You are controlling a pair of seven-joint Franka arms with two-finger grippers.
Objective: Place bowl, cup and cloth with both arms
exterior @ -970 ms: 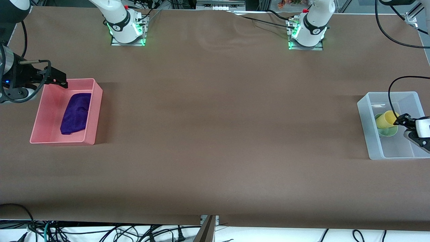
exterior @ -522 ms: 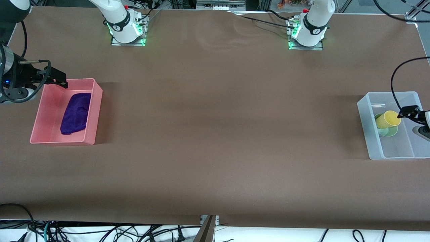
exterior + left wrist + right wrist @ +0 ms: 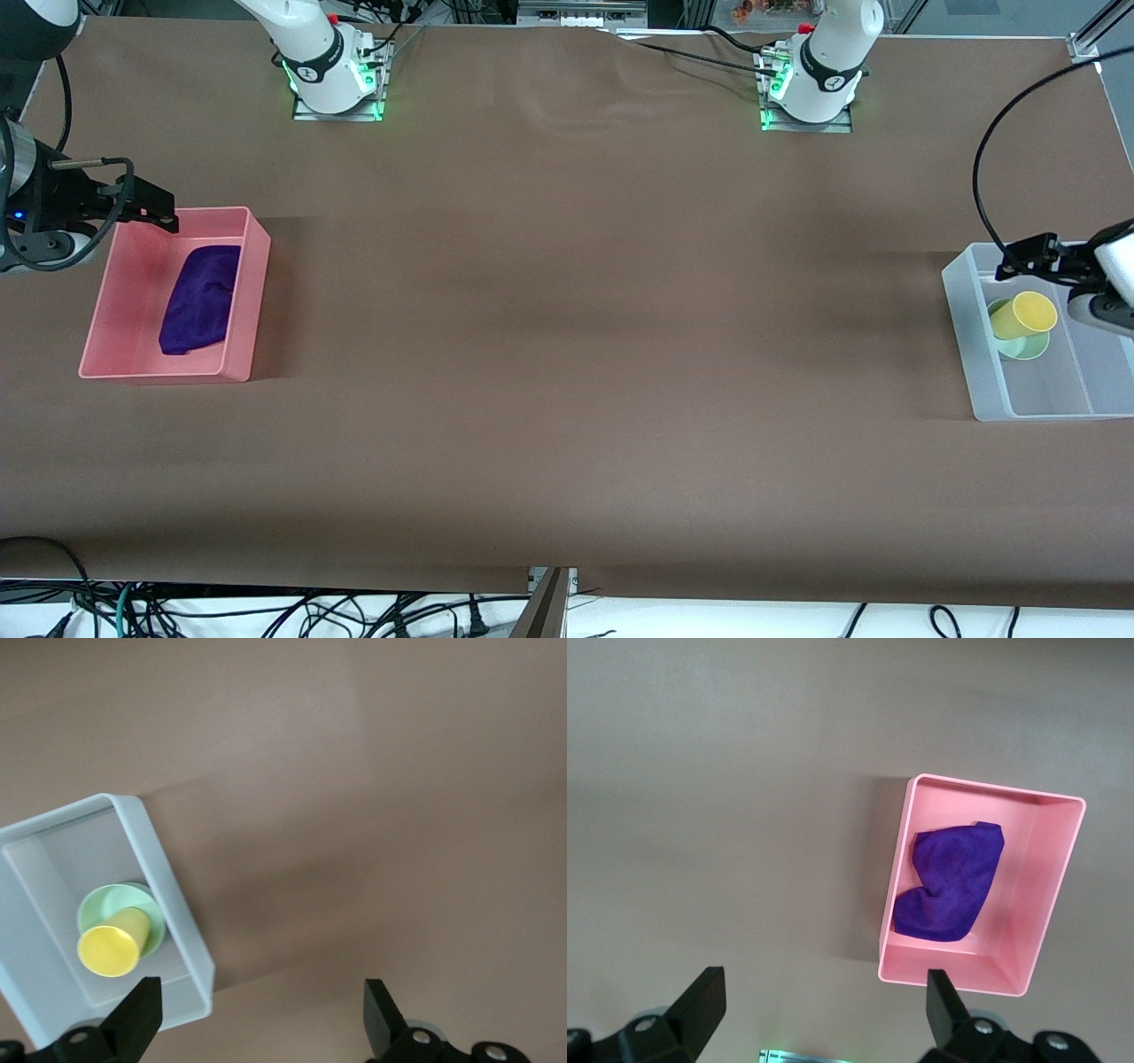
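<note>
The cloth (image 3: pixel 200 299), a deep purple piece of soft fabric bunched into an elongated, irregular lump, lies inside the pink bin (image 3: pixel 244 292) at the right arm's end of the table. The bowl (image 3: pixel 1019 340), small, round and pale sea-green with glossy sides, sits in the clear bin (image 3: pixel 974 354) at the left arm's end. The cup (image 3: pixel 1023 315), a plain yellow tumbler without a handle, rests tilted in the bowl with its open mouth facing up and outward.

The right gripper (image 3: pixel 146 206) hangs over the pink bin's rim, jaws apart and empty. The left gripper (image 3: pixel 1028 257) hangs over the clear bin, above the cup, jaws apart and empty.
</note>
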